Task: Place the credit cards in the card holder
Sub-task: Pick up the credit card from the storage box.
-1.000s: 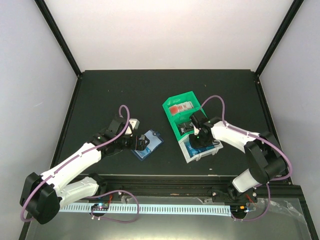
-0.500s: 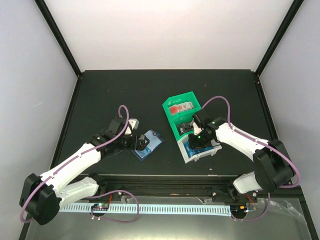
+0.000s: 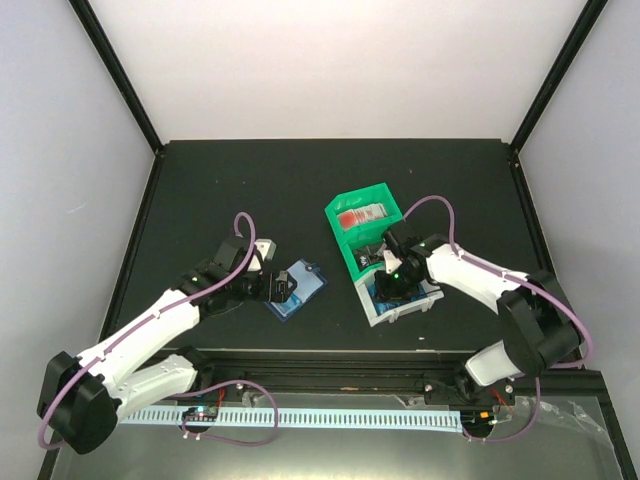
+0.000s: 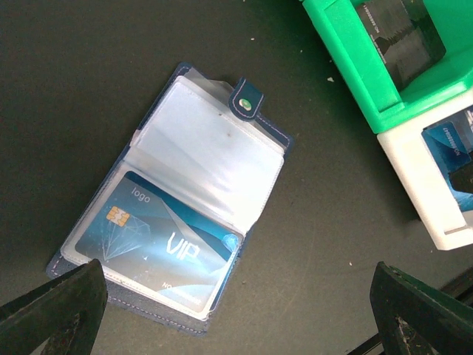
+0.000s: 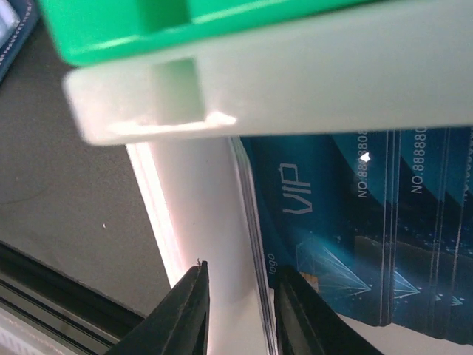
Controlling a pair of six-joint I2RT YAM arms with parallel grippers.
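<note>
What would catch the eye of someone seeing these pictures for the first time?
The bright green bin stands right of the middle of the table; the white bin against its near end holds a stack of blue VIP credit cards, with the right gripper over them. Left of the bins the card holder lies open, one blue card in a sleeve, below the open left gripper.

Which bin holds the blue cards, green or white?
The white bin, the nearer of the two: blue VIP cards are stacked inside. The green bin holds a red-and-white item and a black item.
</note>
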